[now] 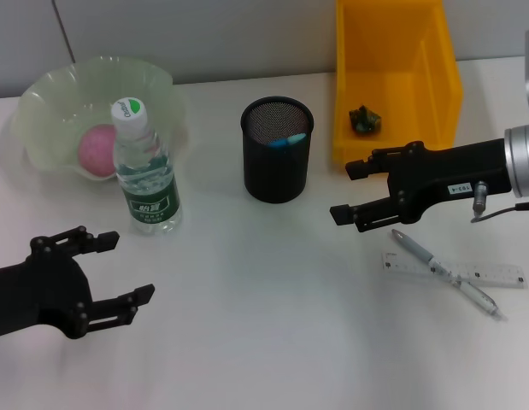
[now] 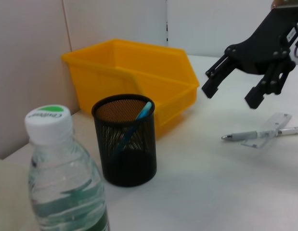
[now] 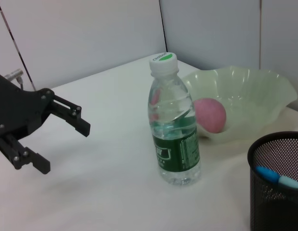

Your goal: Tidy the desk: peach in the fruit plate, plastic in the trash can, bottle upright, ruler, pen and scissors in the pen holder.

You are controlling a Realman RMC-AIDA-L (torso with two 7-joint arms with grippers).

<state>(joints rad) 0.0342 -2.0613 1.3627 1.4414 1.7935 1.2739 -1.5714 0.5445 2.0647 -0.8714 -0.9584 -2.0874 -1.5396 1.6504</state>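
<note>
We see our right gripper [image 1: 355,190]. It is black, with two long thin fingers [image 1: 360,167] that end in small flat blocks. The fingers are made of short bars joined like links. Behind them is a chunky black body with a small white label on its side. Behind that comes a shiny silver round wrist part. Near the label, a little grey plug and a thin grey cable hang off the body.

Our left gripper [image 1: 119,269] is black too. It has the same linked fingers with blocky tips. Small round screws sit at the joints, just behind the fingers.
</note>
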